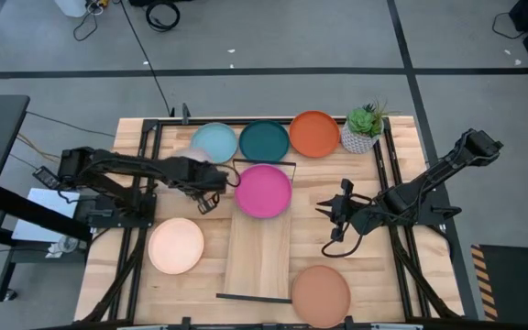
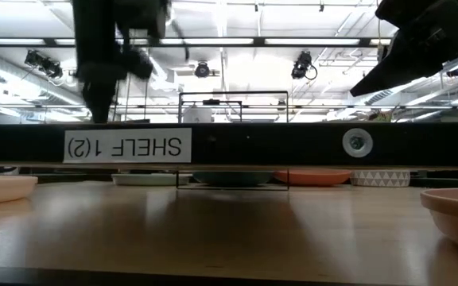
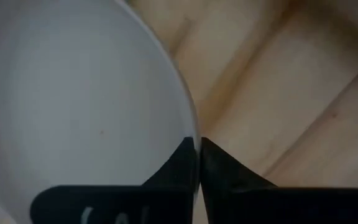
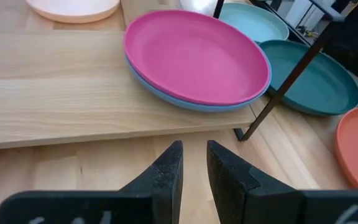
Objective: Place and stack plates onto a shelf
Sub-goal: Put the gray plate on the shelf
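Wooden boards make the big table [image 1: 200,284], and the long pale shelf [image 1: 257,252] lies flat in its middle with thin black wire rails at its short ends. On the far end of the shelf sits a magenta plate [image 1: 264,191], stacked on a blue plate [image 4: 166,96] whose rim peeks out underneath. Beyond that end of the shelf stand a light blue plate [image 1: 214,142], a dark teal plate [image 1: 264,140], an orange plate [image 1: 314,134] and a small potted plant [image 1: 365,128]. A cream plate [image 1: 176,246] lies left of the shelf. A terracotta plate [image 1: 320,294] lies by its near right corner. The left gripper [image 1: 211,183], just left of the magenta plate, pinches the rim of a grey plate [image 3: 73,106]. The right gripper [image 1: 326,213] hangs right of the shelf, its fingers only a little apart and holding nothing.
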